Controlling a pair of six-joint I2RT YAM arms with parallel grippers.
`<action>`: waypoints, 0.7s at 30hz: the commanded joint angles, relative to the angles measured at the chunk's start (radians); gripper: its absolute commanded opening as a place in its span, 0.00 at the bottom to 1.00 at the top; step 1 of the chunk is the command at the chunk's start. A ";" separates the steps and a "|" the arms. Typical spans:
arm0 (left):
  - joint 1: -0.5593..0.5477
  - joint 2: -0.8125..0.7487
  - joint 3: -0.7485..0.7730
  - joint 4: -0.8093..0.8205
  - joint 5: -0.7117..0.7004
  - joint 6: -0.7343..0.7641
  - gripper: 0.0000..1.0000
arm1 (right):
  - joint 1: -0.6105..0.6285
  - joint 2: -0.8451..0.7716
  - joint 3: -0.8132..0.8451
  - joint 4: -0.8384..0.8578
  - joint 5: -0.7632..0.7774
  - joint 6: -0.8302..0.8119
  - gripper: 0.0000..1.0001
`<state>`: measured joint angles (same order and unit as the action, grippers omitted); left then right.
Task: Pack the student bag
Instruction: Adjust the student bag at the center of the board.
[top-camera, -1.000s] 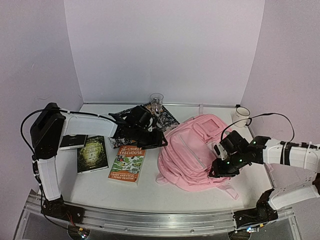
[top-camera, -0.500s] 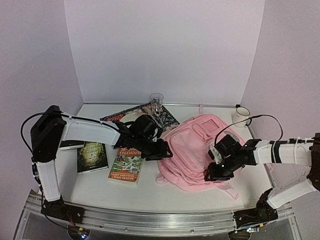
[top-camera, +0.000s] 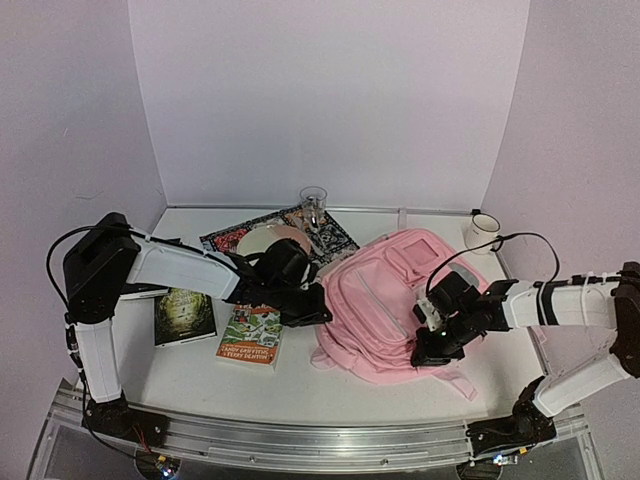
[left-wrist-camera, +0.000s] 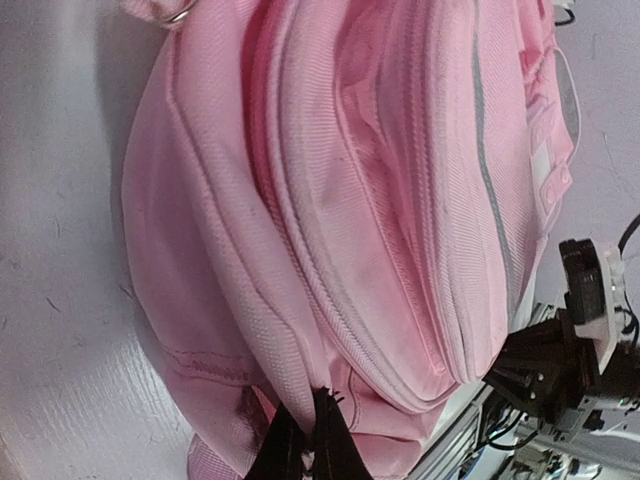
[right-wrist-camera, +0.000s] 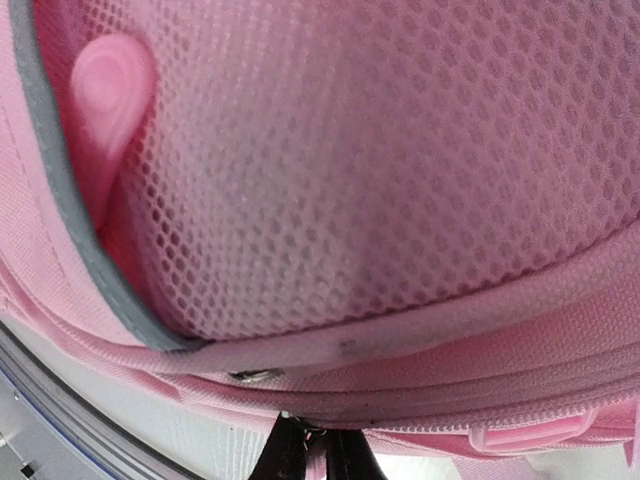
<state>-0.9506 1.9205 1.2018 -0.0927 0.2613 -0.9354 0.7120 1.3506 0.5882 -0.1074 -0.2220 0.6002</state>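
A metal rail (top-camera: 300, 440) runs along the near edge of the white counter (top-camera: 200, 380), with both arm bases bolted to it. Nearest of the working parts is the right pincer (top-camera: 422, 352), pressed to the student bag (top-camera: 385, 290) at about the bag's 5 o'clock edge. Its wrist view shows the two dark fingers drawn almost together, with a thin pink strip of the bag nipped between them. The strip sits just under a seam and a panel of pink mesh (right-wrist-camera: 400, 150) edged in grey piping. Whether it is a zip tab or a fold of fabric is not clear.

A little farther in, the left pincer (top-camera: 320, 312) meets the bag at its 9 o'clock edge. Its fingers are closed tight, tips together on the bag's outer seam, and seem to pinch a thin bit of fabric there. The bag itself lies flat on the counter, at roughly 3 o'clock of the counter's middle, front pockets up.

At the bag's 9 o'clock, partly under the left arm, lies an orange book (top-camera: 252, 335). At that book's 9 o'clock lies a dark green book (top-camera: 184, 315); both are flat and apart from each other. Farther back, at the bag's 11 o'clock, a patterned mat (top-camera: 335, 238) carries a pale plate (top-camera: 262, 240), and a clear glass (top-camera: 313, 197) stands at its far edge. A white mug (top-camera: 482, 232) stands at the bag's 1 o'clock, near the far right corner.
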 joint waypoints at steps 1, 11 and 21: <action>-0.014 0.001 -0.013 0.116 0.041 -0.038 0.00 | 0.055 -0.036 0.109 -0.057 -0.081 0.039 0.00; -0.034 -0.042 -0.029 0.257 0.020 -0.102 0.00 | 0.151 0.136 0.360 -0.059 -0.106 0.047 0.00; 0.027 -0.038 0.016 0.226 -0.054 0.071 0.01 | 0.149 0.199 0.420 -0.031 -0.035 0.062 0.11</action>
<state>-0.9338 1.9152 1.1516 0.0300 0.1534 -0.9769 0.8543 1.5316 0.9080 -0.3139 -0.2589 0.6569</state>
